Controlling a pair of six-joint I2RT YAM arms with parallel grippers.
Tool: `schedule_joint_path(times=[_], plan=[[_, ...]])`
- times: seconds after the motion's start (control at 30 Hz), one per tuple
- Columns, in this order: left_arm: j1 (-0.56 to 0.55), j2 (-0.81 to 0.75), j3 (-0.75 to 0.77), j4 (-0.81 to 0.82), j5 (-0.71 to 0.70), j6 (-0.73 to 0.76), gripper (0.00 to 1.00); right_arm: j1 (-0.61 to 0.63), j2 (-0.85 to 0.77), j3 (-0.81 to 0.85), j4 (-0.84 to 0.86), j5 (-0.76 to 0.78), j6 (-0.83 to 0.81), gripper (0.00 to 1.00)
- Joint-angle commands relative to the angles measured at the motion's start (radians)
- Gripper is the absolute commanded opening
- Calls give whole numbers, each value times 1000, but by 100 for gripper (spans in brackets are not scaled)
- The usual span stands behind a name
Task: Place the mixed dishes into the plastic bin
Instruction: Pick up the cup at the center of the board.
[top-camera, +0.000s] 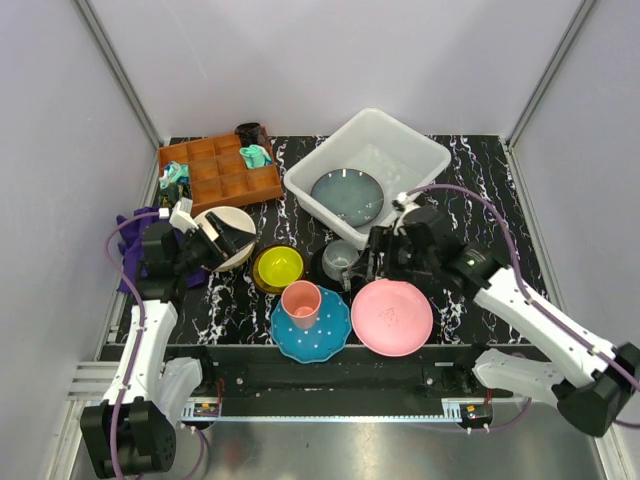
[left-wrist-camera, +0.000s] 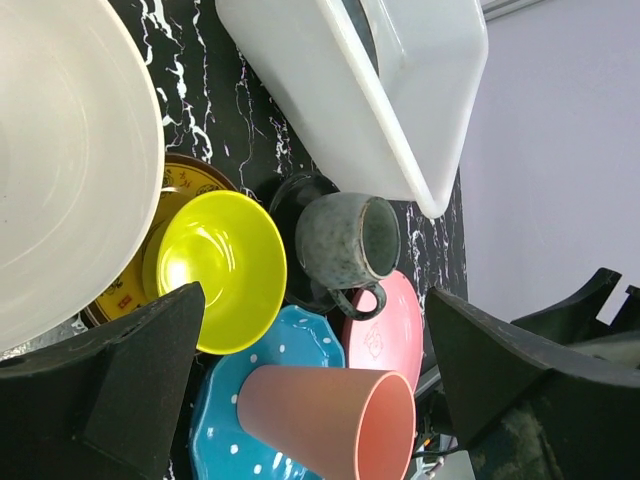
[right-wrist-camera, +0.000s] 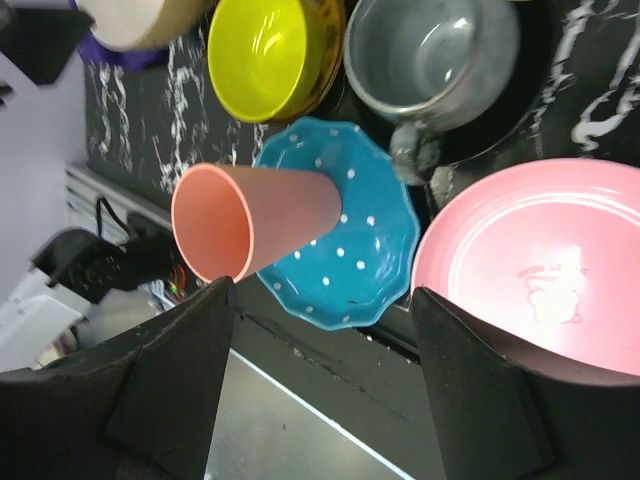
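The plastic bin (top-camera: 408, 136) stands at the back right with a grey-blue plate (top-camera: 347, 197) inside. In front lie a cream bowl (top-camera: 238, 222), a yellow bowl (top-camera: 278, 266), a grey mug (top-camera: 341, 258) on a black saucer (left-wrist-camera: 290, 195), a pink plate (top-camera: 392, 316), and a pink cup (top-camera: 301, 303) upright on a blue dotted plate (top-camera: 325, 335). My left gripper (top-camera: 222, 240) hangs open over the cream bowl's edge, holding nothing. My right gripper (top-camera: 368, 262) hovers open beside the mug, its fingers (right-wrist-camera: 170, 380) wide apart and empty.
A brown wooden compartment tray (top-camera: 220, 172) with teal items sits at the back left, a black cup (top-camera: 248, 132) behind it. A purple cloth (top-camera: 135, 245) lies by the left wall. A patterned brown saucer (left-wrist-camera: 185, 180) is under the yellow bowl.
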Motion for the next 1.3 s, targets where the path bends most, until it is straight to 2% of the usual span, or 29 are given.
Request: schedule_joint_path(times=[0.0, 0.13, 0.5, 0.6, 1.07, 1.27], plan=[[-4, -15, 17, 6, -17, 29, 95, 138, 102, 77, 51, 116, 18, 80], [-4, -13, 22, -3, -15, 35, 95, 226, 199, 126, 61, 159, 11, 79], [-4, 1, 23, 6, -13, 37, 95, 335, 374, 232, 62, 200, -17, 80], [-4, -1, 23, 6, -10, 37, 95, 359, 424, 238, 65, 215, -23, 77], [-4, 2, 14, 12, -4, 39, 95, 392, 517, 236, 90, 272, -23, 68], [-4, 1, 0, 24, -3, 31, 95, 392, 532, 227, 99, 272, -22, 59]])
